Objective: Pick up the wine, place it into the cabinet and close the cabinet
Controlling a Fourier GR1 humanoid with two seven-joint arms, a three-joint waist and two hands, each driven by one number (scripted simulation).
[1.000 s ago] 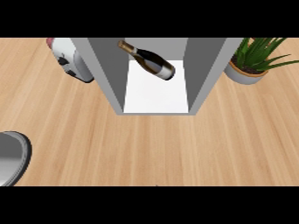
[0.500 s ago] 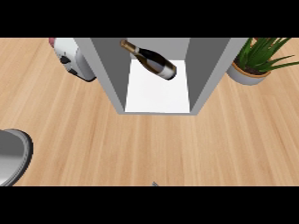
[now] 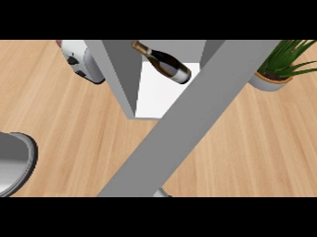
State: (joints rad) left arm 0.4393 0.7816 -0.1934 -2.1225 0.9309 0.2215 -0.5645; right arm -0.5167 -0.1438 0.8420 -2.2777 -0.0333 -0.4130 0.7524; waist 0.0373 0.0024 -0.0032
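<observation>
**Grey door panel swung across the cabinet, wine bottle lying inside**

Bottom edge, just right of centre: a small grey stub (image 3: 162,193) pokes into frame, probably part of a forearm. Too little shows to say which arm. Only a bit of a hand, a black finger at the lower left, is visible in the head view, so whether the fingers are open or curled cannot be told for either side.

Lower left: a rounded silver appliance (image 3: 7,164) with a black robot finger in front of it sits on the wooden counter (image 3: 270,148), cut off by the frame's left edge.

Centre: a long flat grey panel, the cabinet door (image 3: 181,129), runs diagonally from bottom centre up to the upper right. It crosses in front of the cabinet's right side and covers part of the white floor inside.

Upper centre: the grey cabinet (image 3: 117,76) with a white interior. The wine bottle (image 3: 167,65) lies inside it, tilted, neck toward the upper left, dark body with a pale label toward the lower right, near the door panel.

Upper left: a white and black appliance (image 3: 81,62) stands just beside the cabinet's left wall.

Upper right: a potted plant (image 3: 277,74) in a pale pot, green leaves spreading, right of the door panel.
</observation>
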